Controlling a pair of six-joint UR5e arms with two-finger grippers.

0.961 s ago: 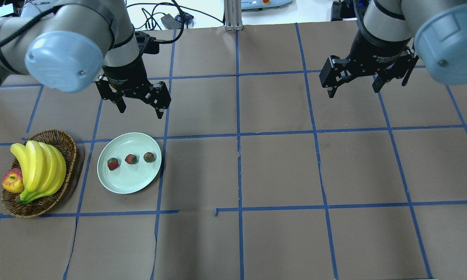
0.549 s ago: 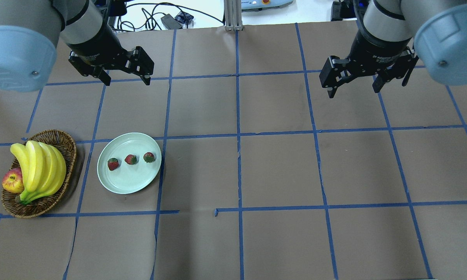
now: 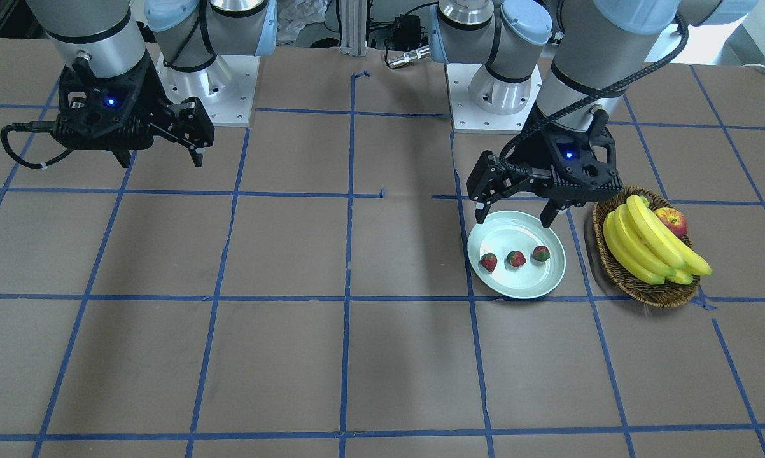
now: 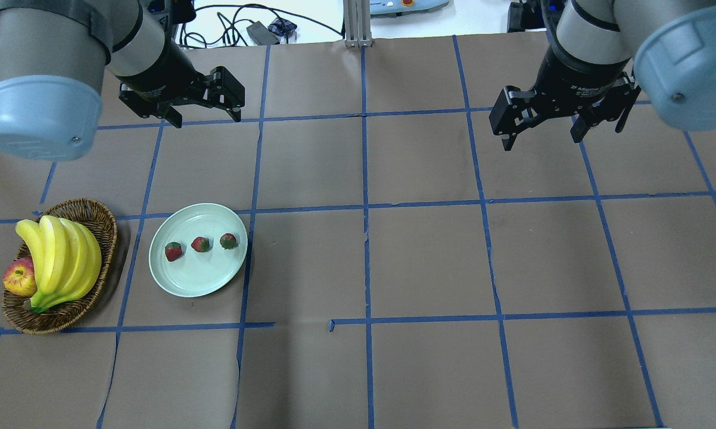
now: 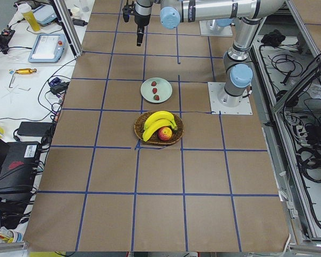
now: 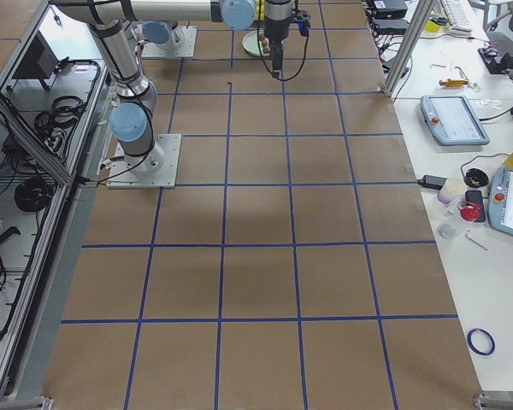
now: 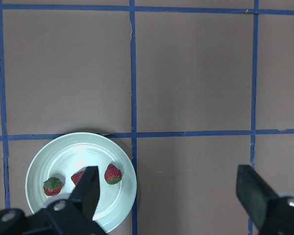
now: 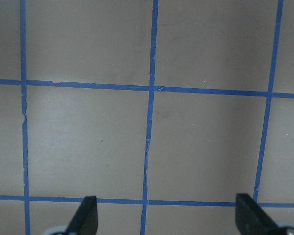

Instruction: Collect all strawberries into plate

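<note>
Three small red strawberries (image 4: 173, 251) (image 4: 200, 243) (image 4: 229, 241) lie in a row on the pale mint plate (image 4: 197, 286) at the table's left. They also show in the front view (image 3: 517, 258) and the left wrist view (image 7: 113, 174). My left gripper (image 4: 206, 118) is open and empty, raised high near the plate. In the front view the left gripper (image 3: 513, 219) hangs over the plate's (image 3: 516, 286) robot-side rim. My right gripper (image 4: 541, 140) is open and empty, raised over bare table at the far right.
A brown wicker basket (image 4: 105, 220) with a bunch of bananas (image 4: 60, 256) and a red-yellow apple (image 4: 18, 277) stands just left of the plate. Blue tape lines grid the brown table. Cables and gear lie beyond the far edge.
My left gripper has moved away from the plate toward the table's far side, still open and empty. The strawberries, plate and right arm have not moved.
</note>
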